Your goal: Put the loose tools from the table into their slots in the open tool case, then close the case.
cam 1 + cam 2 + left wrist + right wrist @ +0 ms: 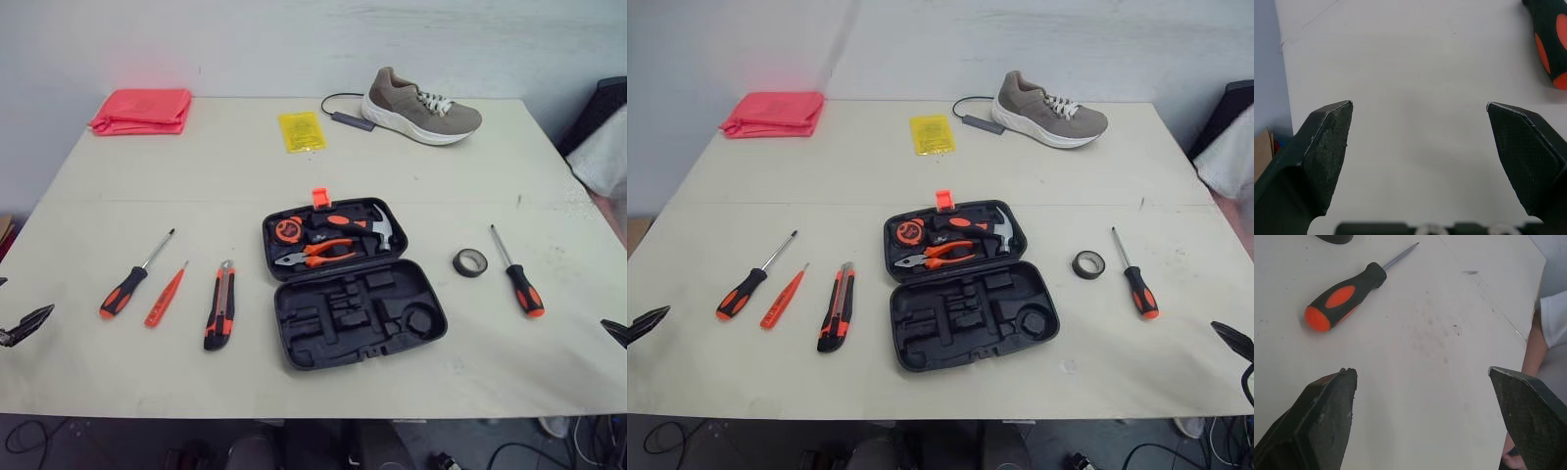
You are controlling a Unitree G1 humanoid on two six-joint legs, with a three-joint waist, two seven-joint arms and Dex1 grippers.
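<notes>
An open black tool case [348, 279] lies mid-table; its far half holds a hammer, pliers [318, 255] and a tape measure, its near half has bare slots. Left of it lie a black-orange utility knife [219, 305], a slim orange tester screwdriver [166, 295] and a black-orange screwdriver [132, 278]. Right of the case sit a roll of black tape [470, 261] and another screwdriver [518, 275], also [1352, 290]. My left gripper [1420, 142] hangs open at the table's left edge [24, 325], holding nothing. My right gripper [1422, 418] is open near the right edge [1234, 341].
At the back of the table rest a folded pink cloth [143, 110], a yellow packet [301, 130] and a tan sneaker [419, 108] with a cable beside it. A person's arm and white sleeve [1547, 323] are just past the table's right side.
</notes>
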